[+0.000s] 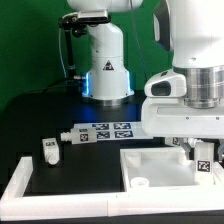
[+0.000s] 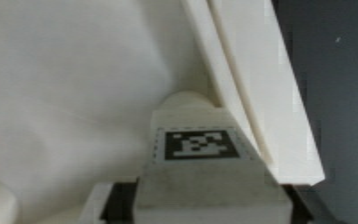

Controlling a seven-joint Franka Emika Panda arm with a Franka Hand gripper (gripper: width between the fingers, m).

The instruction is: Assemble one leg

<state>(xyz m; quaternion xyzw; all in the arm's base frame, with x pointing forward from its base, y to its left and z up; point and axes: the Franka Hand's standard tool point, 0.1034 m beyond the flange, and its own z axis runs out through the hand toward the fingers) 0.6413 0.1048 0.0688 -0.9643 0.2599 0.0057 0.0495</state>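
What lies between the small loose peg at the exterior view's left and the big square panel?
Nothing: only bare black table separates the peg from the panel, as the exterior view shows.

smooth white plastic leg [image 2: 201, 125], matt black table [image 1: 45, 110]

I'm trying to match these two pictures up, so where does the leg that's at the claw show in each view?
Exterior view: the leg sits low at the exterior view's right edge, its tag showing.
Wrist view: the leg is near the picture's centre, tag facing the camera, between two dark fingers.
Shared landmark: the white panel, whose raised rim runs right beside the leg.
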